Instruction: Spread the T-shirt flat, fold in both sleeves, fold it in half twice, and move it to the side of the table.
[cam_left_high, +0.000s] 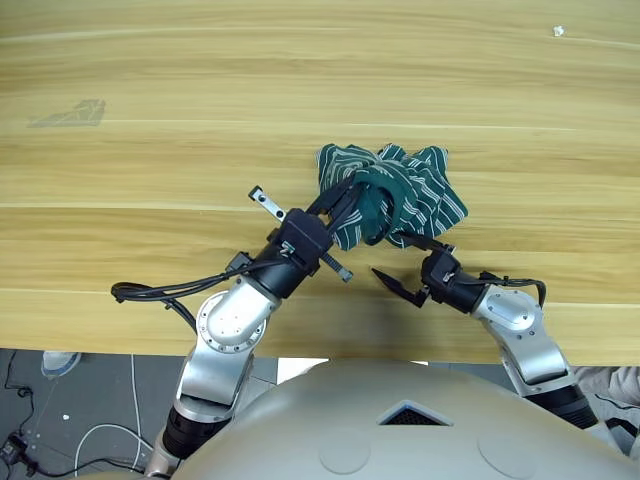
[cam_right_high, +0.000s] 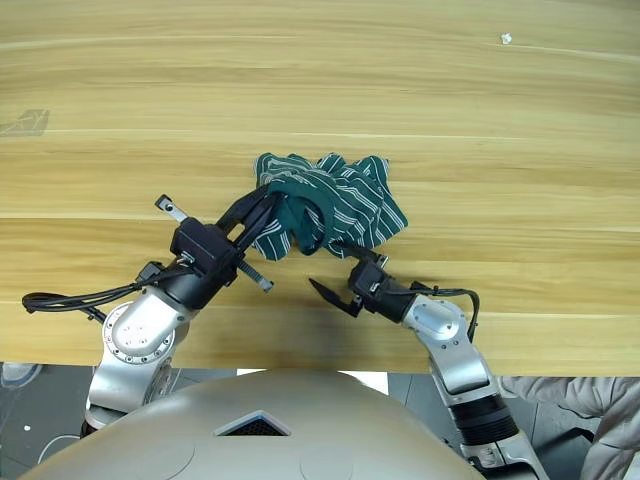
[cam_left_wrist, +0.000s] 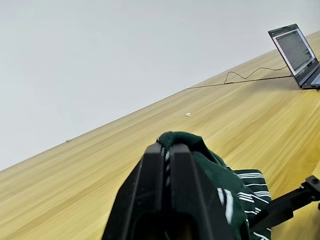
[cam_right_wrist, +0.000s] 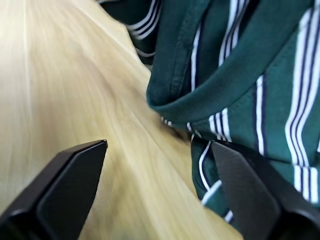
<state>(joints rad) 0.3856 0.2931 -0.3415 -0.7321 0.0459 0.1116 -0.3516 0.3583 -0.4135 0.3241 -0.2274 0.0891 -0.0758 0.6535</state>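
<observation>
The pale wooden worktop (cam_left_high: 300, 60) carries everything, and the T-shirt (cam_left_high: 420, 190) serves as the reference for it all. The T-shirt is dark green with thin white stripes. It sits as a crumpled heap rather than a flat sheet, with the worktop's near edge not far from it on the robot's side and a wide stretch of bare wood beyond it. An open laptop (cam_left_wrist: 296, 55) stands on the worktop well apart from the T-shirt, past its far side. The left end effector (cam_left_high: 352, 187) reaches the T-shirt from the robot's left. Its two fingers are pressed close together on a bunched fold of green cloth at the heap's left edge, and that fold rides up over the fingertips. The right end effector (cam_right_wrist: 159, 145) sits at the T-shirt's near edge with its fingers spread wide and nothing clamped between them. One finger lies against the striped hem, and the other rests over bare wood just beside the cloth. A thin dark cable (cam_left_wrist: 250, 77) trails across the wood towards the laptop, well apart from the T-shirt. A faint grey mark (cam_left_high: 68, 113) shows on the wood far to the T-shirt's left. A small white scrap (cam_left_high: 560, 31) lies well beyond the T-shirt, to its right.
</observation>
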